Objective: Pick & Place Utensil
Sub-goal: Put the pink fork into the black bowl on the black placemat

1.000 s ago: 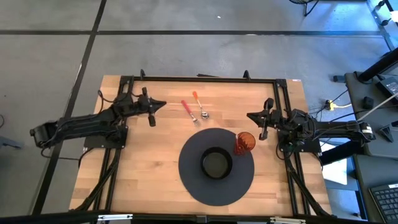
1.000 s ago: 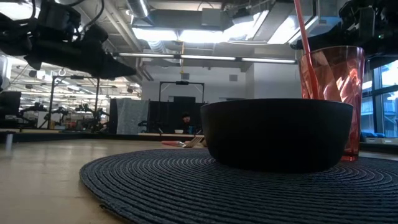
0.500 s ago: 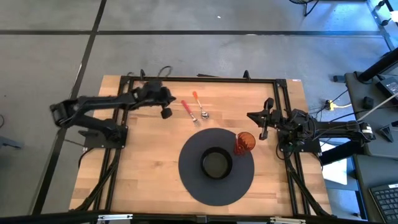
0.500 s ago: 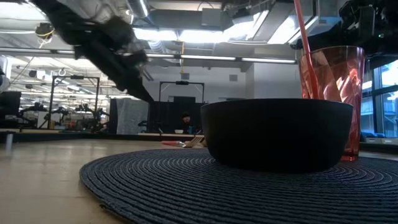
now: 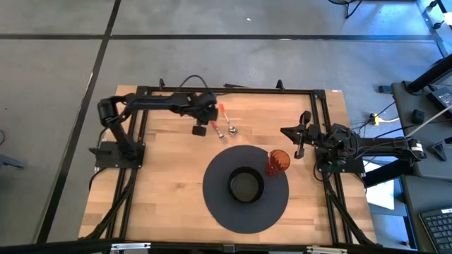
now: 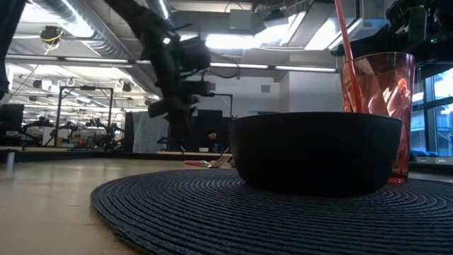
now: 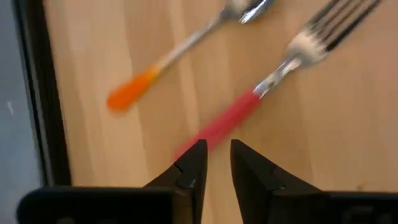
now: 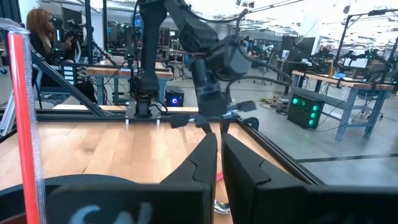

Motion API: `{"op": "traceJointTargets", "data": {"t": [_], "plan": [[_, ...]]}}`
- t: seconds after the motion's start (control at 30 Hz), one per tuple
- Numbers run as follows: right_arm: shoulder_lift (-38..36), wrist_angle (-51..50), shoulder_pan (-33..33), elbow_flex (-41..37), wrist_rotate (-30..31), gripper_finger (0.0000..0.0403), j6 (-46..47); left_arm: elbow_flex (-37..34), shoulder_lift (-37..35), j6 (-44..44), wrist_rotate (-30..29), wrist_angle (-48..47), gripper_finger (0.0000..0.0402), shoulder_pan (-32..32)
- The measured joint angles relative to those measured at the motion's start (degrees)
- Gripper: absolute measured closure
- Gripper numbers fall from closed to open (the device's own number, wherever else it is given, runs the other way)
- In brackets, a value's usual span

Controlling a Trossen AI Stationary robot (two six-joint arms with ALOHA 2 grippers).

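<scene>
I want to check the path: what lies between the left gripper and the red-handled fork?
Nothing. In the left wrist view, only bare wood separates the left gripper from the fork; its red handle ends just ahead of the nearly closed fingers.

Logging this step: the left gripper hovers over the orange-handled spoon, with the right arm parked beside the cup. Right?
Not quite. The left wrist view shows the left gripper over the red-handled fork, not the orange-handled spoon. The right gripper does wait beside the cup.
</scene>
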Motion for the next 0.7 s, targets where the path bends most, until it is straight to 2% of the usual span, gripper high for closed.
{"op": "traceJointTargets", "data": {"t": [0.1, 0.17, 0.37, 0.6, 0.7], "plan": [[-0.01, -0.01, 0.0, 0.0, 0.0, 0.0377, -0.02, 2.83, 0.22, 7.45, -0.35, 1.52, 0.0318, -2.35], [-0.02, -0.01, 0.0, 0.0, 0.0, 0.0377, -0.02, 3.42, 0.2, 12.03, -3.21, 4.59, 0.0311, -4.08], [0.0, -0.17, 0.02, 0.0, 0.0, 0.0377, -0.02, 3.69, -0.09, 7.53, -13.48, 7.12, 0.0315, -8.3], [0.0, -0.17, 0.0, 0.0, -0.02, 0.0377, -0.02, 3.69, -0.08, 5.05, -13.05, 6.15, 0.0328, -10.51], [-0.01, -0.09, 0.0, 0.0, -0.01, 0.0377, -0.01, 3.65, -0.1, 8.07, -11.27, 4.41, 0.0324, -10.78]]}}
